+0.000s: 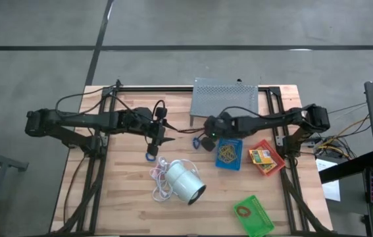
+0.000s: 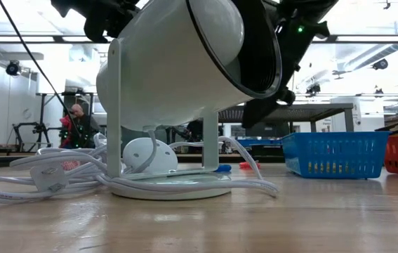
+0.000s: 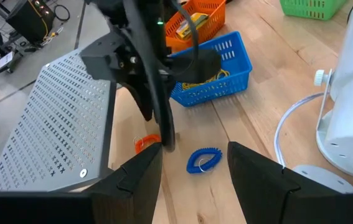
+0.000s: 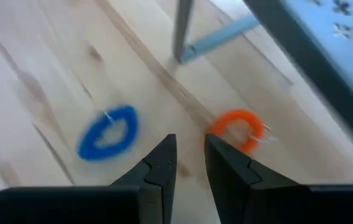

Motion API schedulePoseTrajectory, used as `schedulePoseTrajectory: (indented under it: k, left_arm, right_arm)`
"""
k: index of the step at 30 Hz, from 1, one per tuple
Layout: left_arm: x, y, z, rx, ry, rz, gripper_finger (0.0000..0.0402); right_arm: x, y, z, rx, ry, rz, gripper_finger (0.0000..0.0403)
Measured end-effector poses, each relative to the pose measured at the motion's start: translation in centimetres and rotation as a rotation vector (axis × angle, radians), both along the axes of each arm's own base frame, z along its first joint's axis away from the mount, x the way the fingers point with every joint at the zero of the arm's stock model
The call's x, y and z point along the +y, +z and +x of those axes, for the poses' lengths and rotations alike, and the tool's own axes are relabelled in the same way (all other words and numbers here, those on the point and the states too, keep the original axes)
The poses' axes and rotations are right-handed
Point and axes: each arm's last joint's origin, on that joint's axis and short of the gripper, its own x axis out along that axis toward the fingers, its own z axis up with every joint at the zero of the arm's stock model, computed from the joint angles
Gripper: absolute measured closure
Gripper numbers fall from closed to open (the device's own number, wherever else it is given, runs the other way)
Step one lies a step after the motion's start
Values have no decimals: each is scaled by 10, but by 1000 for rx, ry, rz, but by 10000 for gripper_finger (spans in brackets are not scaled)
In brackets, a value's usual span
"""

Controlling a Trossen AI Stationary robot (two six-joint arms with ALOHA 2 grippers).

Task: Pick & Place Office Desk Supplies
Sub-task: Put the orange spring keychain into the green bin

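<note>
I am hovering my right claw (image 4: pixel 190 163), fingers spread narrowly and empty, over the worktop (image 1: pixel 127 197) just left of the blue tray (image 1: pixel 229 154). The orange loop (image 4: pixel 238 129) and blue loop (image 4: pixel 109 132) are lying close together; descending between them, I risk nudging either aside. My left claw (image 3: pixel 193 163) is waiting spread nearby.

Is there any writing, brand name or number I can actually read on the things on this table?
No text here can be read.
Yellow-orange boxes in the red tray: printed, but too small and blurred to read.
Perforated metal stand: only a punched hole pattern, no letters.
White cylinder, blue tray, green tray: no label visible.
</note>
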Motion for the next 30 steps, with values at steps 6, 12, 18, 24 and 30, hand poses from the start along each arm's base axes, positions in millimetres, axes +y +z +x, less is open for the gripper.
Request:
schedulePoseTrajectory:
  k: [6,12,18,24,30]
  left_arm:
    - [0,0,0,0,0,0,217]
    - [0,0,0,0,0,-1,217]
    - [0,0,0,1,4,-6,217]
    - [0,0,0,2,4,-7,217]
    - [0,-3,-1,22,4,-9,217]
  right_arm:
    - [17,-11,-4,-151,-244,-15,324]
    - [19,-22,-12,-229,-452,76,339]
    - [16,-23,-11,-253,-489,84,356]
    - [16,-40,0,-226,-478,45,364]
    - [8,-55,14,-164,-475,-28,365]
